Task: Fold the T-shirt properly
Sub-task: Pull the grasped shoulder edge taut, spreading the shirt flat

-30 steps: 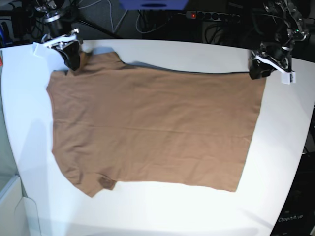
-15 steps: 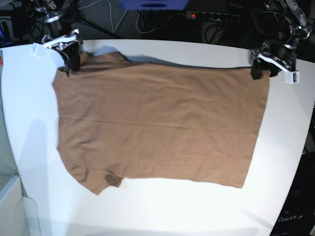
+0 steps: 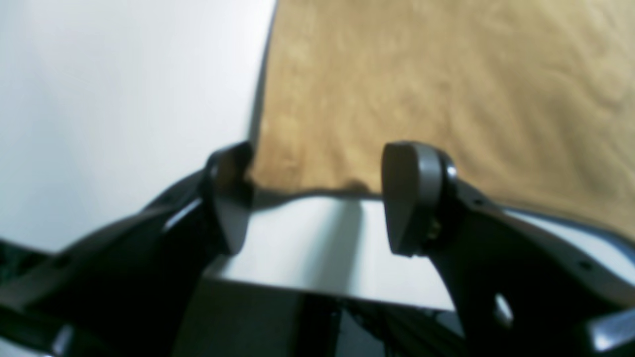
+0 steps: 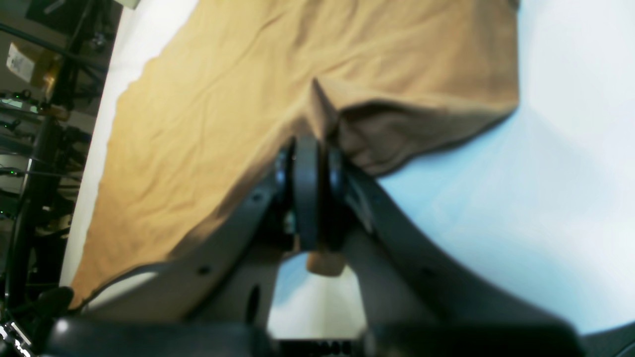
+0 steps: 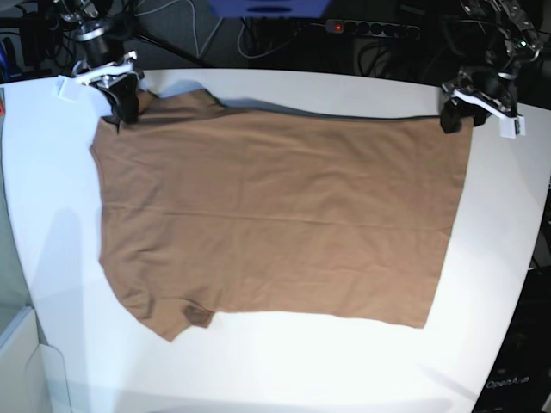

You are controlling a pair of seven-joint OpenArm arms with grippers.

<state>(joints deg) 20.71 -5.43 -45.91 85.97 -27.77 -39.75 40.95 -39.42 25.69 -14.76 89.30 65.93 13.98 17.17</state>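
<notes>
Right gripper (image 4: 307, 163): jaws pressed together on a pinch of the shirt's (image 5: 275, 215) edge; it sits at the far left corner of the cloth in the base view
Left gripper (image 3: 312, 198): jaws wide apart, nothing between them; just above the far right corner of the shirt
Shirt: spread flat on the table (image 5: 284, 370); sleeves on the left, hem on the right
Table: white; bare surface all around the cloth
</notes>
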